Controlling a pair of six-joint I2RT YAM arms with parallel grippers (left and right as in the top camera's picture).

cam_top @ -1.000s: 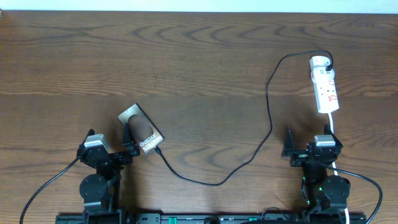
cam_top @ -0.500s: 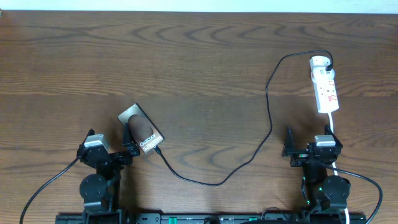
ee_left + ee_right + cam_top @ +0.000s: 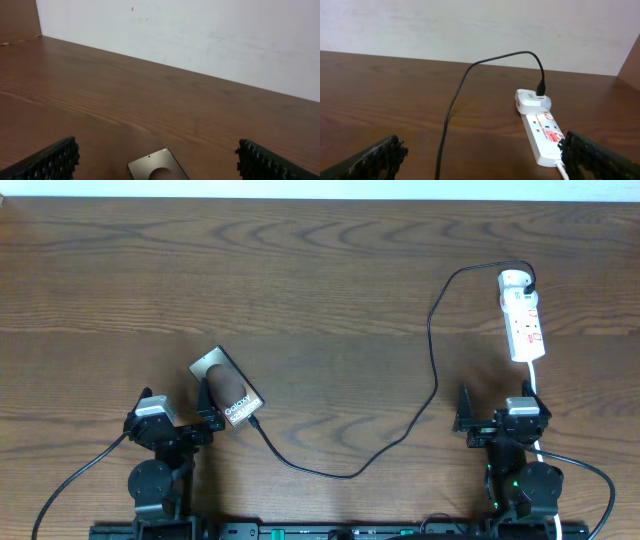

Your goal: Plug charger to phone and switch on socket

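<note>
Overhead | left gripper (image 3: 178, 418) and right gripper (image 3: 500, 418) both spread, holding nothing | phone (image 3: 227, 390) lies just ahead of your left jaws, long axis diagonal, near end pointing right | charger (image 3: 436, 375) tip at that end, seating unclear | socket (image 3: 524, 315) lies lengthwise straight ahead of your right jaws.

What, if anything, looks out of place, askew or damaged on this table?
Nothing stands out. The phone lies flat, though diagonal to the table edge. The charger runs in a loose curve to the socket, with its plug seated at the socket's far end. No spill or damage is visible.
</note>
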